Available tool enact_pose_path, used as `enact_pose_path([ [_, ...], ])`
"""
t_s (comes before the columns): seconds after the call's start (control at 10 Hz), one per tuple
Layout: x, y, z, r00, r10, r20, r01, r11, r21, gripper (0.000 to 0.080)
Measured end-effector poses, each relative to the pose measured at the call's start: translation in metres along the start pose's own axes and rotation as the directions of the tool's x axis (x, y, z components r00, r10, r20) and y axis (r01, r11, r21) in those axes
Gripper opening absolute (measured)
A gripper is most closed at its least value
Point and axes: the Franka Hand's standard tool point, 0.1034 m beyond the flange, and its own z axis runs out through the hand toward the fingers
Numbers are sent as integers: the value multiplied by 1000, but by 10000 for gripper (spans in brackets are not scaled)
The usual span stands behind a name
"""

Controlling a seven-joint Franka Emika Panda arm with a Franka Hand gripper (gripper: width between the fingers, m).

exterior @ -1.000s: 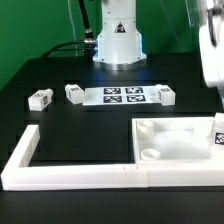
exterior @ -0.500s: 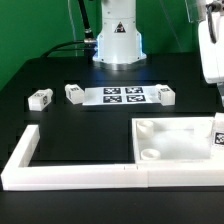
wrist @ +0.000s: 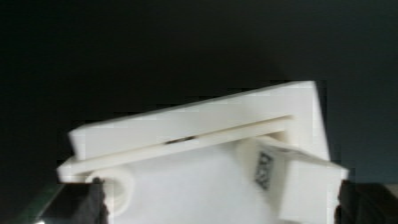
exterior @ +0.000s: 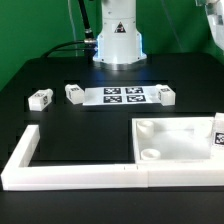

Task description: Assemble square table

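The white square tabletop (exterior: 178, 140) lies rim-up at the exterior view's right, against the border wall. A tagged leg (exterior: 219, 135) stands at its right edge, cut off by the frame. Three more tagged legs lie loose on the black table: one (exterior: 40, 98) far left, one (exterior: 74, 93) next to it, and one (exterior: 165, 96) right of the marker board. My gripper's body (exterior: 213, 28) hangs high at the top right. In the wrist view my gripper (wrist: 214, 212) is open, its dark fingers (wrist: 68, 205) wide apart over the tabletop corner (wrist: 196, 125) and the tagged leg (wrist: 267, 170).
The long white L-shaped border wall (exterior: 70, 172) runs along the front and up the left side. The marker board (exterior: 120, 96) lies in the middle between the loose legs. The robot base (exterior: 117, 40) stands at the back, with cables beside it.
My gripper has risen at the exterior view's right and now shows only near the top edge. The tabletop and the legs have not moved.
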Motion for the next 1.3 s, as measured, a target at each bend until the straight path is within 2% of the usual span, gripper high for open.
enact_pose_path([
  [0.4,2,0,3,955,-295,-4,295,955,-4,649],
  [0.5,3,2,5,923,-385,-12,385,923,4,649],
  [0.6,8,17,15,879,-476,-34,476,879,10,649],
  [0.7,16,40,17,837,-546,-32,546,837,-7,649],
  [0.9,32,83,15,678,-734,-49,734,679,-22,649],
  [1.0,28,102,21,644,-764,-29,762,645,-57,649],
  [1.1,27,100,21,566,-824,-27,822,567,-60,649],
  [1.3,30,100,22,470,-882,-20,880,471,-67,649],
])
